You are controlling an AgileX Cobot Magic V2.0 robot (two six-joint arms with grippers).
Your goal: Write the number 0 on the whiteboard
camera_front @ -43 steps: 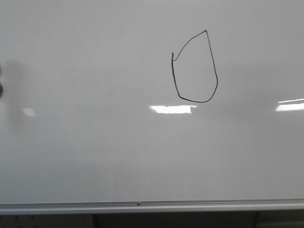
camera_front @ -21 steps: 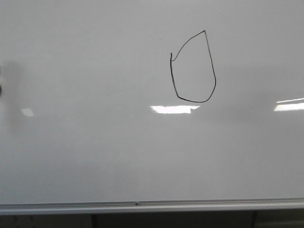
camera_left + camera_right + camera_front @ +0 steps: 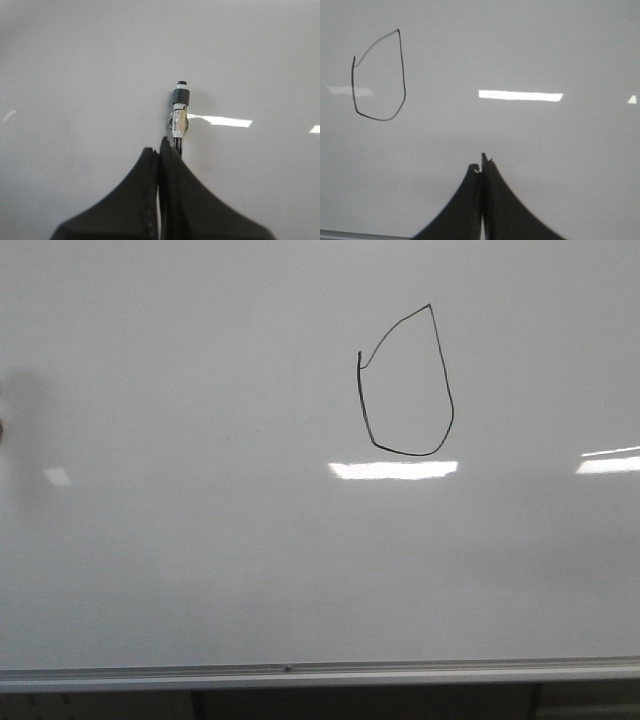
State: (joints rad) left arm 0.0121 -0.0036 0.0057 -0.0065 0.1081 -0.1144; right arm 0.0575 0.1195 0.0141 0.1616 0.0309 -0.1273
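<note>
The whiteboard (image 3: 200, 560) fills the front view, with its silver frame along the bottom. The number 0 (image 3: 361, 400), a thin black lopsided loop with a pointed top, is drawn right of centre; it also shows in the right wrist view (image 3: 354, 85). My left gripper (image 3: 160, 150) is shut on a black marker (image 3: 180, 117) that points at bare board; the tip is close to the surface. My right gripper (image 3: 482, 167) is shut and empty, off the board, to the right of the 0. Neither gripper shows in the front view.
Bright rectangular light reflections (image 3: 392, 470) lie on the board below the 0 and at the right edge (image 3: 608, 464). A dim shadow (image 3: 25, 430) sits at the far left. The board's aluminium frame edge (image 3: 300, 674) runs along the bottom.
The dark object at the far left edge is still partly in view. The reflection below the 0 has shifted right and widened. The 0 is unchanged.
</note>
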